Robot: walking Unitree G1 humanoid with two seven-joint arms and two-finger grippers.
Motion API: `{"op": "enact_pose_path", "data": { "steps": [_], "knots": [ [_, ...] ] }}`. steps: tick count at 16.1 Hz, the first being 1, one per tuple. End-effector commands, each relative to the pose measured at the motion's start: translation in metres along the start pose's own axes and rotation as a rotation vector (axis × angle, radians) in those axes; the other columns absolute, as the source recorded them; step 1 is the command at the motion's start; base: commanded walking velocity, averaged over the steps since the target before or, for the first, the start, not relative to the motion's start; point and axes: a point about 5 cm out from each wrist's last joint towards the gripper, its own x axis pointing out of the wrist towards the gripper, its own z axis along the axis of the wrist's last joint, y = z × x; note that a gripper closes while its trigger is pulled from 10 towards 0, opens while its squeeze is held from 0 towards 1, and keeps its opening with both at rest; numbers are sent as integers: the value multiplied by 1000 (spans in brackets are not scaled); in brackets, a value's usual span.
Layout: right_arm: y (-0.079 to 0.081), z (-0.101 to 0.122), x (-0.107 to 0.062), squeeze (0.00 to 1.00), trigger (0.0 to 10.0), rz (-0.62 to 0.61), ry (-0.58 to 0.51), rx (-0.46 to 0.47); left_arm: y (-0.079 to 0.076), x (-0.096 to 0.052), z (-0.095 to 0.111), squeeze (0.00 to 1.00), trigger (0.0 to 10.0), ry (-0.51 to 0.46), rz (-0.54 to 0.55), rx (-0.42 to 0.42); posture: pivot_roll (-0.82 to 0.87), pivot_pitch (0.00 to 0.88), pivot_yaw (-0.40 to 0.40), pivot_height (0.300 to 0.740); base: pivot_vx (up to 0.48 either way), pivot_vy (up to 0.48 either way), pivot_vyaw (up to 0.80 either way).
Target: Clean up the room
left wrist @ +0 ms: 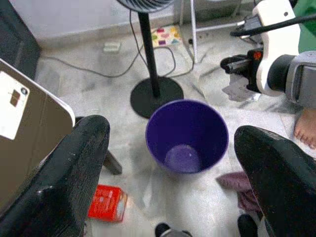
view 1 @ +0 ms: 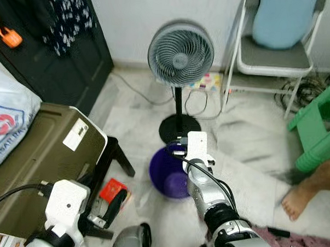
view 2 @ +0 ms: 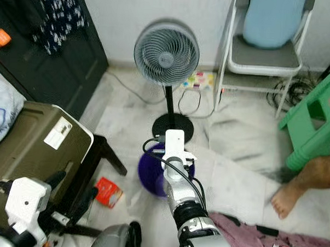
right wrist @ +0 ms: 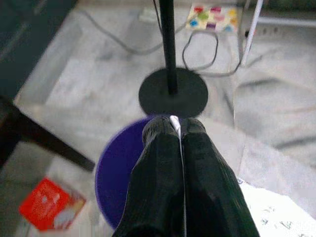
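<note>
Folding chair [view 1: 274, 57] top cut off

A bucket [view 1: 170, 173] stood on the floor at the frame's lower centre, with a standing fan [view 1: 180, 56] just behind it toward the top. A folding chair [view 1: 273, 57] occupied the upper right, a cushion [view 1: 282, 20] on its seat, and a stool [view 1: 320, 127] sat at the right edge. A case [view 1: 40, 156] filled the lower left; a small packet [view 1: 113, 190] lay on the floor between it and the bucket. A person's foot [view 1: 310, 190] rested at the lower right.
</note>
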Motion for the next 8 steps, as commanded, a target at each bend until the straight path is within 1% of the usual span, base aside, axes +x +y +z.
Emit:
{"op": "enact_pose_path", "data": {
  "steps": [1, 3, 5, 7, 8],
  "knots": [
    [24, 16, 2, 0, 10000, 35, -17, -3, 2, -8, 2, 0, 10000, 25, 25, 16, 179, 246, 141, 740, 0, 0, 0],
    [21, 20, 7, 0, 10000, 17, -7, -20, 3, -14, 2, 0, 10000, 49, 43, 4, 186, 257, 139, 740, 0, 0, 0],
    [23, 27, 10, 0, 10000, 24, -11, -41, 4, -16, 3, 0, 10000, 59, 57, 0, 190, 261, 141, 740, 0, 0, 0],
    [37, 41, 11, 0, 10000, 64, -32, -12, 5, -16, 3, 0, 10000, 62, 65, -6, 189, 263, 139, 740, 0, 0, 0],
    [42, 45, 11, 0, 10000, 80, -34, 0, 5, -16, 4, 0, 10000, 61, 67, -5, 192, 262, 141, 740, 0, 0, 0]
  ]
}}
